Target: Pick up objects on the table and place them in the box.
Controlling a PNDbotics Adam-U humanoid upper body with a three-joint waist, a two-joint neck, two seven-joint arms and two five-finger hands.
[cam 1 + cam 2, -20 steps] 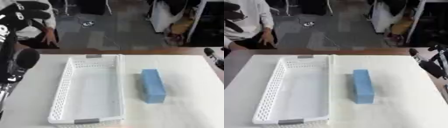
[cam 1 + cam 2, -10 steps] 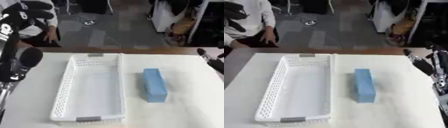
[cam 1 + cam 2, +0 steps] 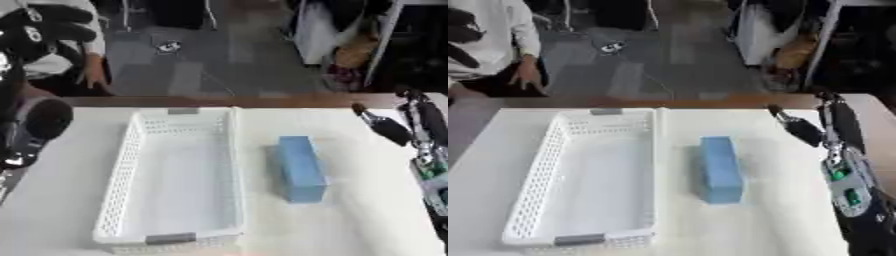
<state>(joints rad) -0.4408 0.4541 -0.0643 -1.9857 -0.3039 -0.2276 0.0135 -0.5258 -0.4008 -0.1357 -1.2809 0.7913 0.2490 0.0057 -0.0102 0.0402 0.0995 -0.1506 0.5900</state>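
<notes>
1. A white bench fills the lower part of the view; beyond its far edge lie a grey floor and dark furniture.
2. A white perforated box lies lengthwise on the bench, left of centre, with nothing inside it.
3. A blue rectangular block lies flat on the bench just right of the box, parallel to its long side and apart from it.
4. The right robot hand comes in along the right edge on a black arm with a silver section. Its fingers point away from the camera and look nearly straight, holding nothing. It stands near the block's right side without touching it.
5. The left robot hand is raised at the upper left corner, black fingers loosely bent, holding nothing, well away from the box.
</notes>
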